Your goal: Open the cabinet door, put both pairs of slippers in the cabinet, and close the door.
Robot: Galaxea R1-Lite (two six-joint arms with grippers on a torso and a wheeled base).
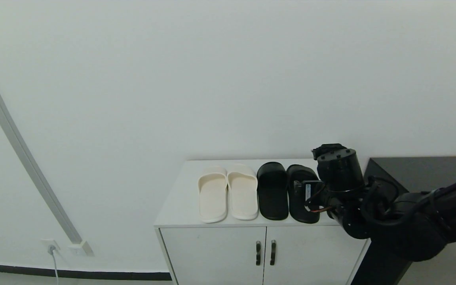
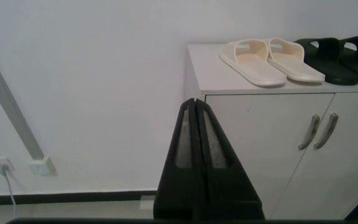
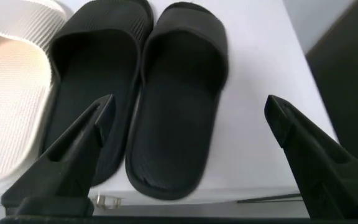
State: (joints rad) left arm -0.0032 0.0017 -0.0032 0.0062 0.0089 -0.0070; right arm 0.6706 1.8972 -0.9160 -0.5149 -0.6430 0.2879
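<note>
A white cabinet (image 1: 212,253) stands against the wall with both doors shut, its two handles (image 1: 265,252) side by side at the middle. On its top lie a pair of white slippers (image 1: 228,193) and, to their right, a pair of black slippers (image 1: 287,192). My right gripper (image 3: 189,102) hovers open just above the right-hand black slipper (image 3: 179,124), its fingers (image 3: 73,155) spread wide on either side and touching nothing. My left gripper (image 2: 195,106) is shut and empty, held low, in front of the cabinet door (image 2: 260,143) and to its left.
A dark piece of furniture (image 1: 426,170) stands against the cabinet's right side. A grey conduit (image 1: 14,138) runs slantwise down the wall to a socket (image 1: 50,245) at the lower left. The cabinet top (image 3: 260,93) is bare right of the black slippers.
</note>
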